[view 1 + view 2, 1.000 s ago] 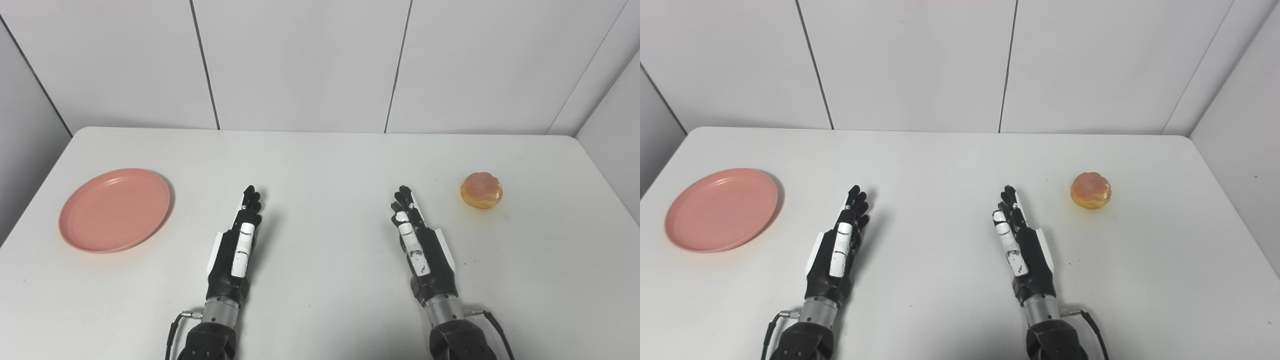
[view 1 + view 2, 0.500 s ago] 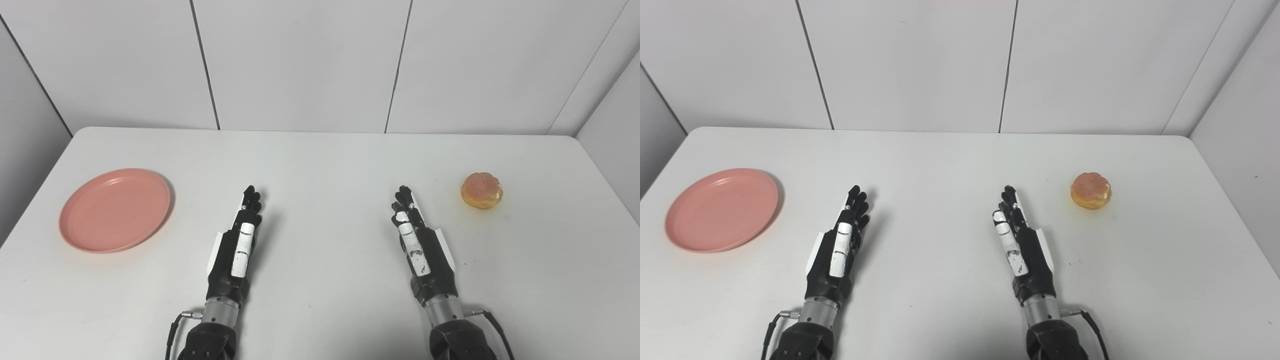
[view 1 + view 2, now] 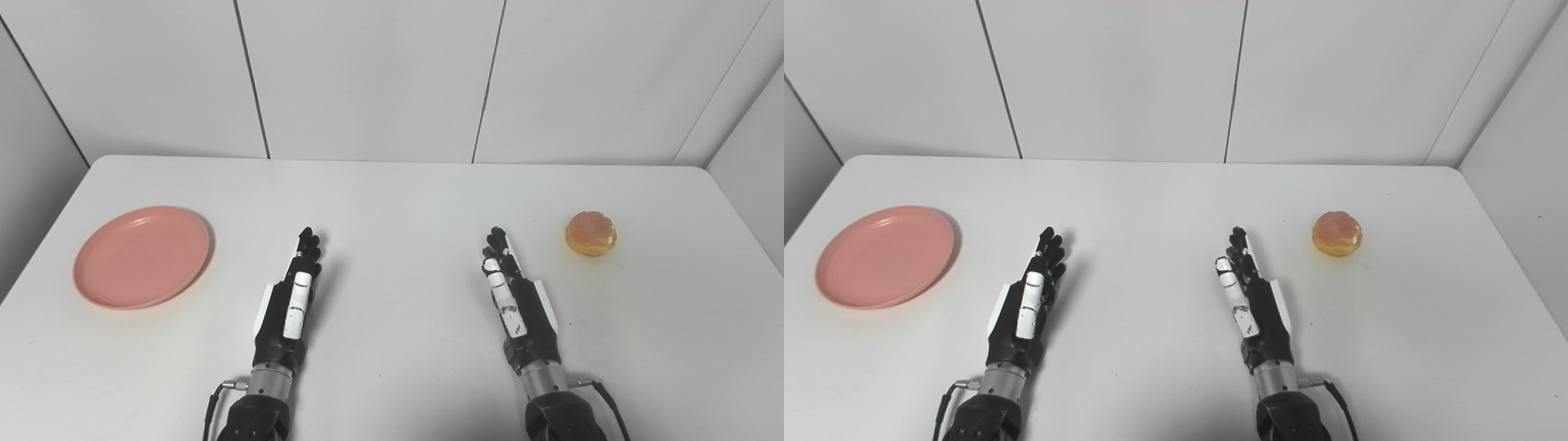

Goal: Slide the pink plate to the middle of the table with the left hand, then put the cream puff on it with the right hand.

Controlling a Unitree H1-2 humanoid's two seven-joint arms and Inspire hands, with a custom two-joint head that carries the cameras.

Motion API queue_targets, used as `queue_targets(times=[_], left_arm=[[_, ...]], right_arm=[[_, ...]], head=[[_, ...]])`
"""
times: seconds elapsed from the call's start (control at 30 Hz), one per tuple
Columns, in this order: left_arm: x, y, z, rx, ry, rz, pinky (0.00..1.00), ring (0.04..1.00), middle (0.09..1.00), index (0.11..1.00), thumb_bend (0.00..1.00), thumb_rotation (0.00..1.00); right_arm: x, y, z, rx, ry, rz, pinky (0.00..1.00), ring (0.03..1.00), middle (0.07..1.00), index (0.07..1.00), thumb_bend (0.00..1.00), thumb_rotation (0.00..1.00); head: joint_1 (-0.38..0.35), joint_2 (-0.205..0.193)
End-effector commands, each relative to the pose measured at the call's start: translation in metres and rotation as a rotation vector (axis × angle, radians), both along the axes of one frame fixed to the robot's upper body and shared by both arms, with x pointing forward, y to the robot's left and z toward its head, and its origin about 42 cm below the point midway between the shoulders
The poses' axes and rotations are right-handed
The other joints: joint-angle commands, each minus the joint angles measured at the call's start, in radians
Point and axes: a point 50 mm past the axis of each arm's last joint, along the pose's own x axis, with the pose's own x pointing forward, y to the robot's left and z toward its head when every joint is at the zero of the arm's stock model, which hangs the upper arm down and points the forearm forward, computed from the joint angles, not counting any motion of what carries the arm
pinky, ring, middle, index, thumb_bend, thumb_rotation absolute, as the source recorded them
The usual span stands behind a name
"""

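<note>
- Nothing much differs from the pictures a moment ago: both hands, the plate and the puff sit in the same spots as before.
- The left hand (image 3: 291,306) lies low over the white table (image 3: 398,202), a little left of the middle. It stands on its edge with its fingers (image 3: 306,245) stretched straight out toward the far wall, and it holds nothing.
- The right hand (image 3: 513,300) is a little right of the middle. It is also on its edge, fingers (image 3: 497,245) out straight, and it holds nothing.
- The two hands are well apart, with bare table between them.
- The pink plate (image 3: 141,257) is at the left side of the table, well away from the left hand and not touched by it. It is not in the middle yet.
- There is no food on the pink plate.
- The cream puff (image 3: 590,233) sits on the table at the right side, beyond and to the right of the right hand. It is near that hand but not touching it.
- White wall panels (image 3: 367,73) stand behind the table.
</note>
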Motion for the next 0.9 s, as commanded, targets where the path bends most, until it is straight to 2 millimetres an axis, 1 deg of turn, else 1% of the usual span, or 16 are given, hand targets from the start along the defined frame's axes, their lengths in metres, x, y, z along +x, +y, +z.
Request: queue_targets(times=[0.0, 0.13, 0.33, 0.47, 0.63, 0.87], left_arm=[[-0.0015, -0.0005, -0.0044, -0.013, 0.005, -0.018, 1.0, 1.0, 1.0, 1.0, 0.69, 1.0], [-0.0015, -0.0017, -0.003, -0.021, 0.008, -0.02, 1.0, 1.0, 1.0, 1.0, 0.69, 1.0], [-0.001, -0.0014, -0.0019, -0.022, 0.012, -0.026, 1.0, 1.0, 1.0, 1.0, 0.7, 1.0], [-0.0005, -0.0008, -0.0038, -0.013, 0.001, -0.027, 1.0, 1.0, 1.0, 1.0, 0.68, 1.0], [-0.0043, 0.0003, -0.0018, 0.018, 0.005, -0.041, 1.0, 1.0, 1.0, 1.0, 0.7, 1.0], [-0.0026, -0.0005, -0.0016, 0.011, -0.001, -0.039, 1.0, 1.0, 1.0, 1.0, 0.71, 1.0]], right_arm=[[0.0051, 0.0043, 0.0184, 0.012, -0.073, 0.012, 1.0, 1.0, 1.0, 1.0, 0.51, 0.85], [0.0055, 0.0043, 0.018, 0.021, -0.074, 0.024, 1.0, 1.0, 1.0, 1.0, 0.51, 0.84], [0.0056, 0.0039, 0.0179, 0.015, -0.073, 0.031, 1.0, 1.0, 1.0, 1.0, 0.52, 0.85], [0.0063, 0.0039, 0.0185, 0.016, -0.074, 0.034, 1.0, 1.0, 1.0, 1.0, 0.51, 0.84], [0.0053, 0.0024, 0.0174, 0.01, -0.064, 0.048, 1.0, 1.0, 1.0, 1.0, 0.53, 0.85], [0.0057, 0.0021, 0.0177, 0.006, -0.065, 0.048, 1.0, 1.0, 1.0, 1.0, 0.54, 0.85]], head=[[0.001, -0.002], [0.001, -0.002], [0.002, 0.0], [0.002, 0.0], [0.002, 0.002], [0.003, 0.003]])
